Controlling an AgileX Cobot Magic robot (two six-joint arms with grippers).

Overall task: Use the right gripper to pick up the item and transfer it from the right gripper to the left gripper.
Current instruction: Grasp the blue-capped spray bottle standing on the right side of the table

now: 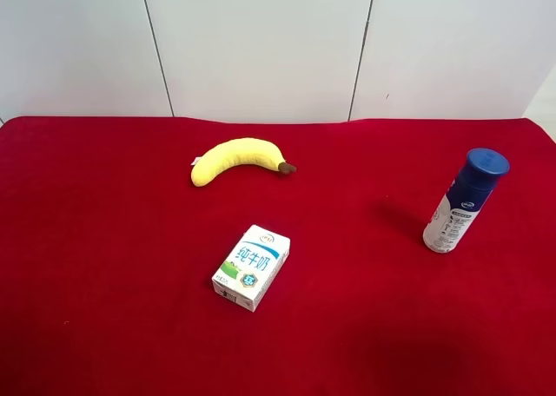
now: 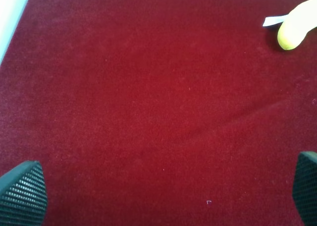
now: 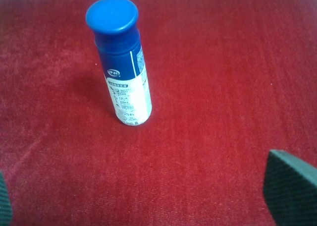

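Note:
The item, a slim white bottle with a dark blue cap (image 1: 461, 203), stands upright on the red cloth at the exterior high view's right. It also shows in the right wrist view (image 3: 122, 67), standing ahead of my right gripper (image 3: 148, 198), which is open and empty with its fingertips (image 3: 290, 186) wide apart and clear of the bottle. My left gripper (image 2: 163, 191) is open and empty over bare red cloth, its fingertips (image 2: 22, 194) far apart. Neither arm shows in the exterior high view.
A yellow banana (image 1: 236, 159) lies at the back middle; its end shows in the left wrist view (image 2: 297, 25). A white milk carton (image 1: 252, 267) lies in the middle. The red cloth (image 1: 104, 257) covers the table up to a white wall.

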